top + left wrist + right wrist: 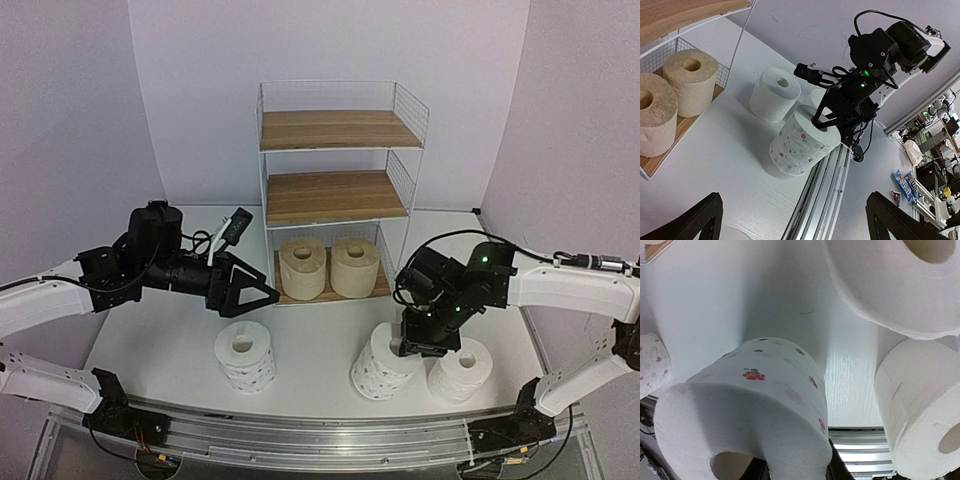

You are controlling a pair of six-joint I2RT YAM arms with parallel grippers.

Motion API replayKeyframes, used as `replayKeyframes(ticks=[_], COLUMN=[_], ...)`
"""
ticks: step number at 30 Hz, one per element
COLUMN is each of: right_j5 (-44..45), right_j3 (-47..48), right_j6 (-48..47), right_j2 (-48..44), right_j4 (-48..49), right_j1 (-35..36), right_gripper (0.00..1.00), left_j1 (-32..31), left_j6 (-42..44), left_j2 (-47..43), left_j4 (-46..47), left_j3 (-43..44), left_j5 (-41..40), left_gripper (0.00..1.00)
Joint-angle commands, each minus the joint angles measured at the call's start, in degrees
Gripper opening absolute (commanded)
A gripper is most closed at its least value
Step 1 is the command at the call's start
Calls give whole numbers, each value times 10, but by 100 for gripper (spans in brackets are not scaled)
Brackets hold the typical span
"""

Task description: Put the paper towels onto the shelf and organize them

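While beige rolls (302, 268) sit on shelf (335, 128) | right gripper (415, 348): pinches tilted dotted roll (378, 372) by core wall, likely too fat to span | left gripper (255, 298): spread, empty.

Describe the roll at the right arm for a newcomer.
From the wire shelf, come forward-right to the right fingers. They pinch a tilted dotted roll; its neighbours are plain white rolls, and the other dotted roll stands upright, far left.

White arm links (35, 305), black joints (150, 235), black cables (196, 240).
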Motion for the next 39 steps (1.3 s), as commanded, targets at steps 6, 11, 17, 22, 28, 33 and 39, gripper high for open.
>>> replayKeyframes(ticks=[6,11,17,22,28,33,39], right_j5=[-111,-176,-258,-302,-338,-350,-357], right_j3=[119,180,234,273,301,323,342], right_j6=[-39,-70,-145,-230,-297,-337,-359], right_j2=[-4,11,42,75,104,112,131], right_j4=[0,-21,-50,-84,-102,-105,-104], right_j1=[-14,-25,-25,-25,-24,-24,-24], right_gripper=[19,16,12,8,2,1,0], left_j1=[-24,-86,-112,-116,-117,-117,-118], left_j6=[65,128,156,175,188,210,191], left_j2=[44,72,104,123,155,157,155], left_j4=[29,14,13,25,19,25,43], left_j3=[19,35,54,69,88,86,81], left_j5=[28,6,9,47,82,161,176], left_gripper=[99,100,100,100,100,100,100])
